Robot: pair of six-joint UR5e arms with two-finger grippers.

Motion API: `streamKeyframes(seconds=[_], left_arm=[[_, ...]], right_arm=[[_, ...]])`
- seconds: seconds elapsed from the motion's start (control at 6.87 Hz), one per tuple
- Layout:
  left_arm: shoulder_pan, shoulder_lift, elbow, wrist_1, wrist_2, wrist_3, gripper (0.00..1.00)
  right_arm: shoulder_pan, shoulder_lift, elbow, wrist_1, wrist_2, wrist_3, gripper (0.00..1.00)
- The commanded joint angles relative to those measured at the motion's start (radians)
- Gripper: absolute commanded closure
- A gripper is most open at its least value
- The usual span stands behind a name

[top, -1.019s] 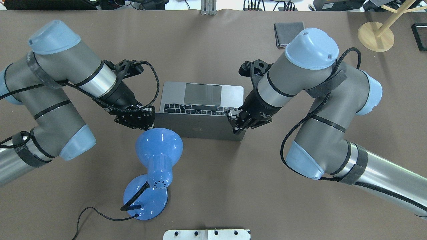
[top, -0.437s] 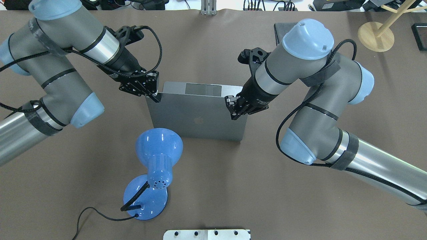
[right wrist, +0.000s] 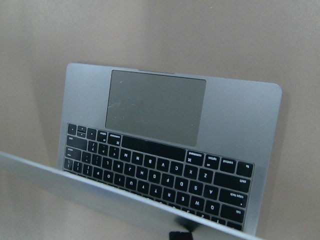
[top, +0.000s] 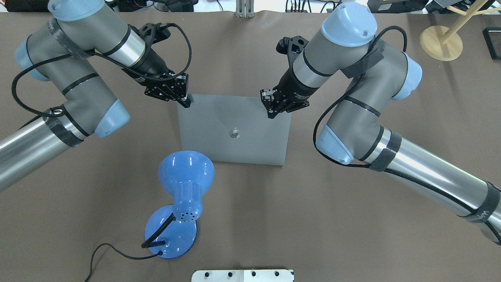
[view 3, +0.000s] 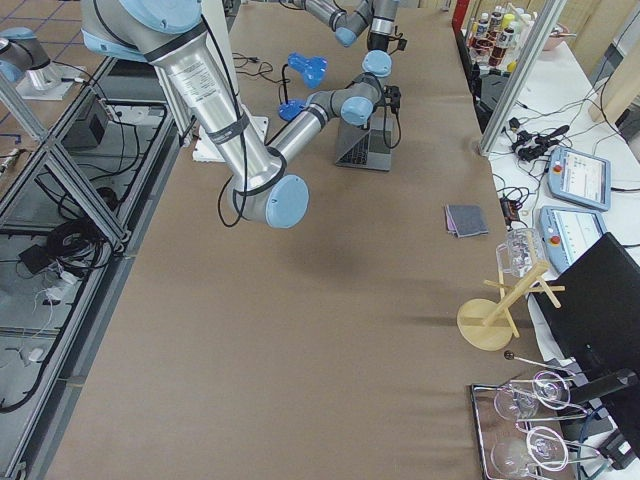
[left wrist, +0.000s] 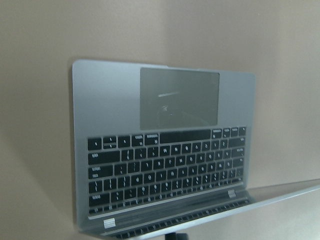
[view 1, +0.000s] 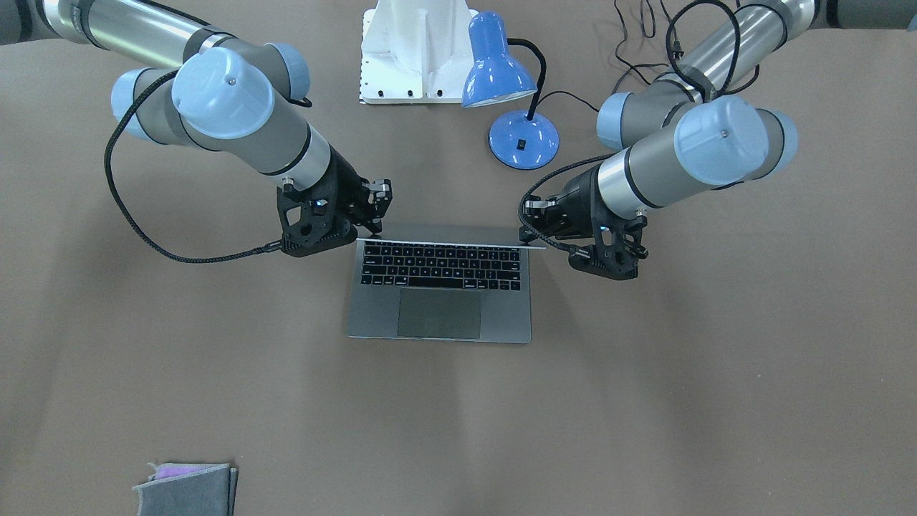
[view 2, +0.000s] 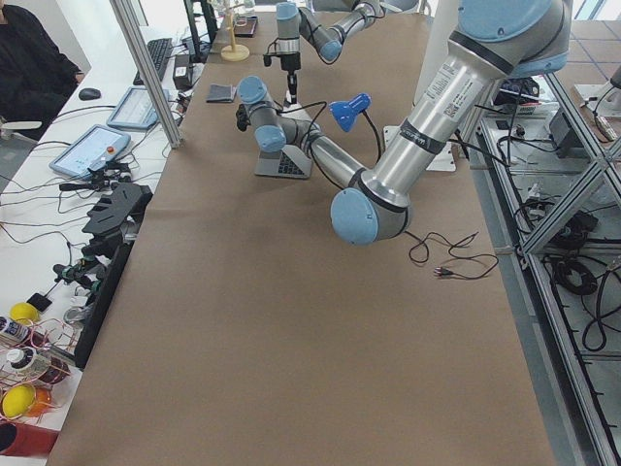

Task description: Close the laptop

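Beyond the left tool and right tool, away from the robot, bare surface lies open; under both, the tilted laptop lid blocks descent; the lamp stands behind the left tool, robot-side.

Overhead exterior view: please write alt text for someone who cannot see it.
A grey laptop sits centre frame, its lid tipped down over the keyboard, logo side up. The left gripper and the right gripper meet the lid's far edge, one near each corner. A blue desk lamp stands beside its near left corner.
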Motion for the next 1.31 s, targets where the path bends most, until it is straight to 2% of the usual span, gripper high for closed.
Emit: streamKeyframes(seconds=[0.0,0.15,0.29,0.44,0.73,0.87,1.17], left_arm=[[0.007,-0.042,0.093,-0.042,0.045,0.0,1.0],[0.021,-0.056,0.11,-0.042,0.049,0.0,1.0],[0.045,-0.068,0.129,-0.044,0.091,0.0,1.0],[0.09,-0.094,0.182,-0.074,0.192,0.0,1.0],[0.108,-0.107,0.244,-0.114,0.26,0.0,1.0],[0.122,-0.113,0.256,-0.114,0.298,0.0,1.0],[0.127,-0.117,0.261,-0.114,0.306,0.0,1.0]], right_arm=[[0.011,0.028,-0.12,0.099,-0.021,0.001,1.0],[0.011,0.031,-0.137,0.101,-0.034,-0.001,1.0],[0.009,0.042,-0.175,0.122,-0.041,-0.001,1.0],[0.005,0.075,-0.253,0.18,-0.059,-0.001,1.0],[-0.014,0.115,-0.405,0.289,-0.082,-0.001,1.0],[-0.018,0.117,-0.416,0.292,-0.093,-0.003,1.0],[-0.018,0.126,-0.424,0.292,-0.098,-0.001,1.0]])
